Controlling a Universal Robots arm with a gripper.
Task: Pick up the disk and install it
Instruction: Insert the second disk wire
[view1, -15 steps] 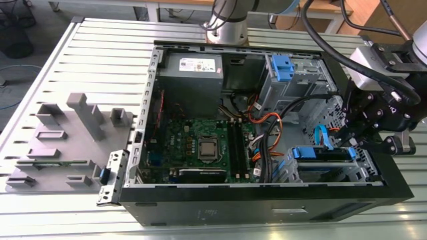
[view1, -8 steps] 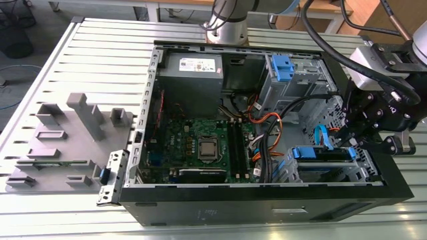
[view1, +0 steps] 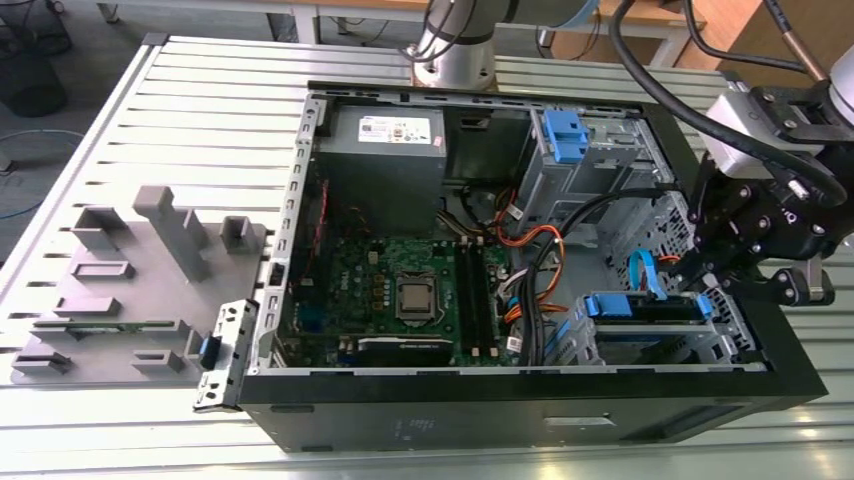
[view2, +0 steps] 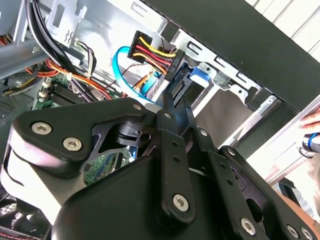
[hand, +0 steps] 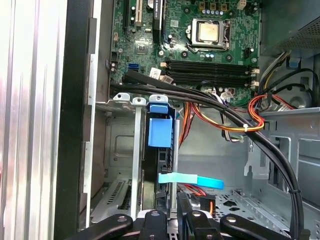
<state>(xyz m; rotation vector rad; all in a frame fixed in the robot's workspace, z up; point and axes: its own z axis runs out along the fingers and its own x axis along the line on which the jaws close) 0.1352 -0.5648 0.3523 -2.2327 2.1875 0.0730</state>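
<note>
Disk sits on edge in the lower drive bay of the open computer case — the pincer just beside it (whether parted or clamped I cannot tell). Its long axis runs along the bay — blue carrier tab facing the motherboard.

We see the disk with its blue carrier seated in the case's drive bay, at about four o'clock in the exterior view.
</note>
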